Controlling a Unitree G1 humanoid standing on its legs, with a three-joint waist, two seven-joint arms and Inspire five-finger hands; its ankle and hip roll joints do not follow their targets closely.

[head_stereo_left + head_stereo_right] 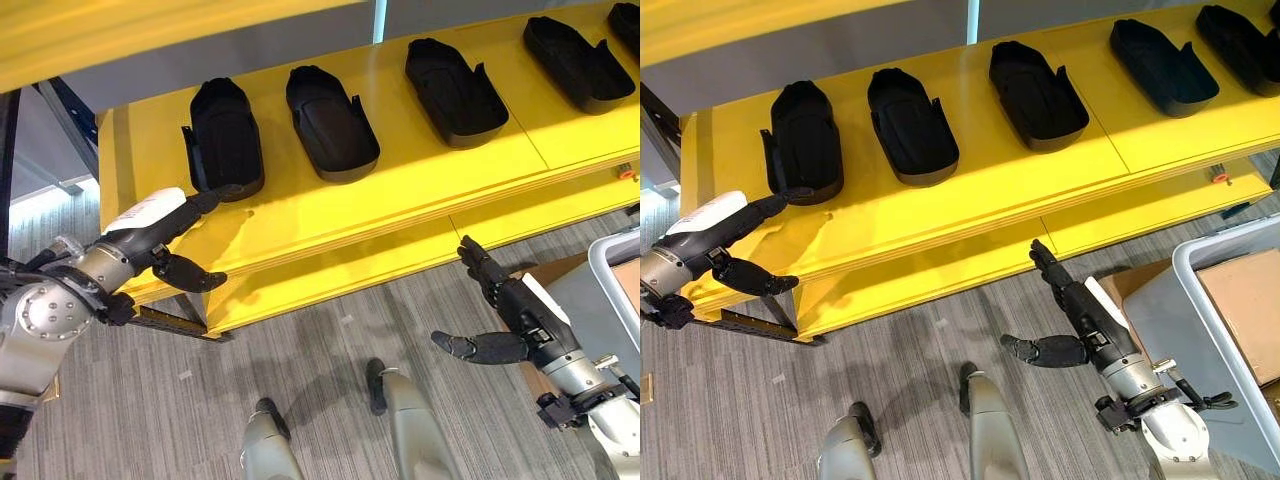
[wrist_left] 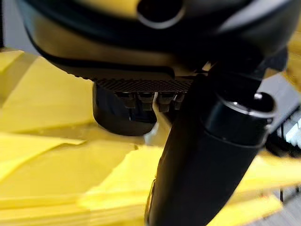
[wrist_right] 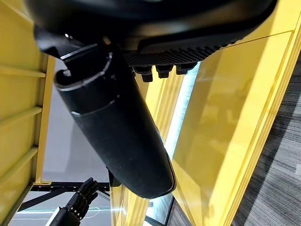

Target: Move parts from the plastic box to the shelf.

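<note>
At the lower left of the left eye view the left hand (image 1: 160, 240) is seen, its white-backed palm raised to the front edge of the yellow shelf (image 1: 330, 215). Its fingers (image 1: 205, 200) are stretched out straight and released, their tips touching the near end of the leftmost black part (image 1: 226, 138); nothing is grasped, and the thumb (image 1: 190, 275) hangs apart below the shelf edge. In the left wrist view the same part (image 2: 120, 113) is seen past the fingertips, resting on the yellow board.

Across the upper half of the frame a row of black, tray-like parts is laid on the shelf. A second part (image 1: 332, 122) lies just beside the first, a third part (image 1: 455, 92) sits right of centre, a fourth part (image 1: 578, 62) lies toward the upper right, and a fifth part (image 1: 1240, 35) is cut by the upper right corner.

At the lower right the right hand (image 1: 505, 305) is held over the grey carpet floor (image 1: 330, 360), well apart from the shelf. Its fingers are extended and relaxed, its thumb is spread to the side, and nothing is held.

At the right edge the grey plastic box (image 1: 1210, 300) stands, with a brown cardboard piece (image 1: 1250, 300) lying in it.
</note>
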